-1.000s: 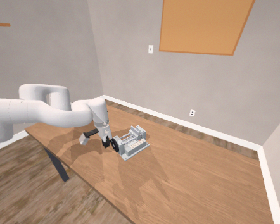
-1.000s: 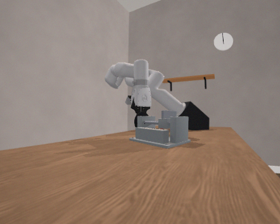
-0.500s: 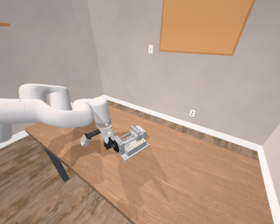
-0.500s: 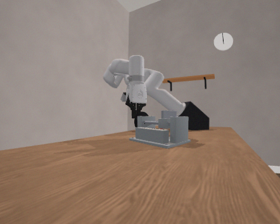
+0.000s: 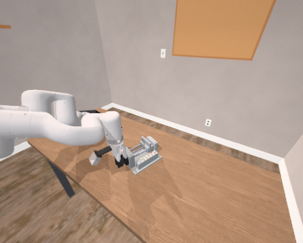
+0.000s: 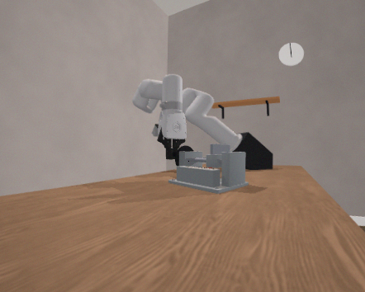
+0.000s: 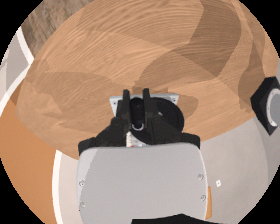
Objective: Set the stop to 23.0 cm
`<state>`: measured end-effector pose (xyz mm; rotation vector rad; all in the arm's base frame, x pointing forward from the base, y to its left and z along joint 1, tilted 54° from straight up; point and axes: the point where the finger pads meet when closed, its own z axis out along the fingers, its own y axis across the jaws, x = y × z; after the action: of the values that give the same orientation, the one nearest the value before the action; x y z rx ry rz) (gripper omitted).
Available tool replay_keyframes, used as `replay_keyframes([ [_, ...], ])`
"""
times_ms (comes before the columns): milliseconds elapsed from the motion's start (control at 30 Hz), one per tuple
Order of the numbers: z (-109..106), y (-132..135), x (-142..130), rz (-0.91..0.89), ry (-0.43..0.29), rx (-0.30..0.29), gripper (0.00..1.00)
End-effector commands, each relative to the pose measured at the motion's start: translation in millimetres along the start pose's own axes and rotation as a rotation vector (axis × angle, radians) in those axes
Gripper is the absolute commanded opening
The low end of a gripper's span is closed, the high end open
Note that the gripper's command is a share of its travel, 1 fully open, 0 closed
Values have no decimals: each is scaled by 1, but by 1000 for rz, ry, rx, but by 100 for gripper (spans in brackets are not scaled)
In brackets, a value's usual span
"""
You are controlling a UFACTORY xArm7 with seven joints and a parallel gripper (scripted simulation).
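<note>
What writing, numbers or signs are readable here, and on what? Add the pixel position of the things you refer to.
None reads clearly.
Scale on the grey device (image 5: 145, 160) (image 6: 198, 176): marks too small to read.
Round emblem on the white arm (image 6: 176, 126): too blurred.
Wall clock (image 6: 291, 54): no numerals discernible.

The handwheel (image 6: 186, 150) (image 7: 175, 114) is plain black.

Arm (image 5: 75, 134) (image 6: 173, 92): glossy white, rounded tubular links, grey band near wrist. Gripper (image 5: 121, 161) (image 6: 174, 149) (image 7: 136, 97): black, angular fingers. Palm housing (image 7: 143, 182): pale grey, visible screws.
</note>
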<state>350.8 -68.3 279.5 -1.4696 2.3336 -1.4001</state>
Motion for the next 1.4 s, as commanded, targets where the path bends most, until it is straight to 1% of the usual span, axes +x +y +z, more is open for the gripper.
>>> replay_keyframes([
  [0, 6, -3, 0, -1, 1, 0, 6],
  [467, 30, 0, 0, -1, 1, 0, 6],
  [533, 30, 0, 0, -1, 1, 0, 6],
  [833, 42, 11, 0, -1, 1, 0, 6],
  [1367, 47, 31, 0, -1, 1, 0, 6],
])
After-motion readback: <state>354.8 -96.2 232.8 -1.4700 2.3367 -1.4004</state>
